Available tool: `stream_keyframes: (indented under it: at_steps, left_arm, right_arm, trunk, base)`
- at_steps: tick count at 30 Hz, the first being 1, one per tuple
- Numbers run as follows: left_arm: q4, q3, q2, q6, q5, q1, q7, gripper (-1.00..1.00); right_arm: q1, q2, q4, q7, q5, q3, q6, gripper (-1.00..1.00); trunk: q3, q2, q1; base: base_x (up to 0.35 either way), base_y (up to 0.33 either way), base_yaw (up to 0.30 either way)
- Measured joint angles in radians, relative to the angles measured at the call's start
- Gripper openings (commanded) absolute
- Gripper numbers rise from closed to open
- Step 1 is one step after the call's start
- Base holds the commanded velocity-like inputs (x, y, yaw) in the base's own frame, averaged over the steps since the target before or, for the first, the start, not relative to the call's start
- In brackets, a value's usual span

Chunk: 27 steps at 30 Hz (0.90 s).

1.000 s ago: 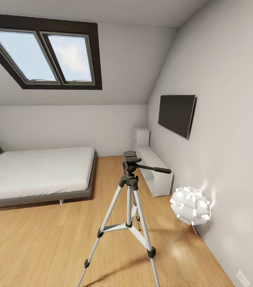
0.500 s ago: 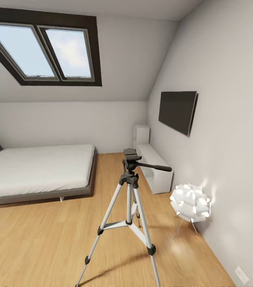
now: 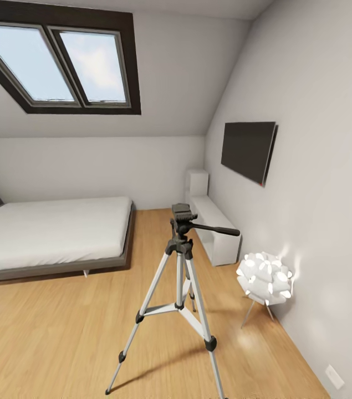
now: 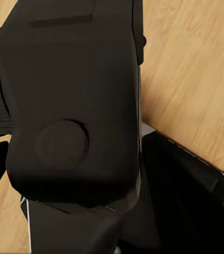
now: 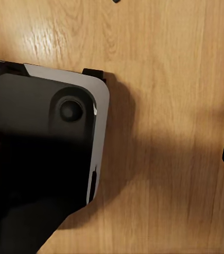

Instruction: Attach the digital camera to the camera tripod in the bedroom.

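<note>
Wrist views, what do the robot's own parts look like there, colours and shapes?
Everything is black and close. The left wrist view has a matt black boxy body with a raised round disc; I cannot tell whether it is robot or load. The right wrist view has a glossy black panel with a pale grey rounded rim and a round knob. No cables or markings show.

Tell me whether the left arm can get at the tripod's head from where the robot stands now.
Probably not yet. In the head view the camera tripod stands out on the wood floor with open floor before it, nothing blocking. The way looks free, but the tripod seems beyond arm's reach; the robot likely needs to roll closer.
</note>
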Motion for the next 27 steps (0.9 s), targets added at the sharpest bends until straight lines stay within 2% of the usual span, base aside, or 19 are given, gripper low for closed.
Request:
stream_keyframes:
  at_steps: [27]
  left_arm:
    - [0.000, 0.000, 0.000, 0.004, 0.000, 0.000, 0.001, -1.00]
  right_arm:
    - [0.000, 0.000, 0.000, 0.000, 0.000, 0.000, -0.001, 1.00]
  trunk:
    - [-0.037, 0.000, 0.000]
  base:
    - [0.000, 0.000, 0.001]
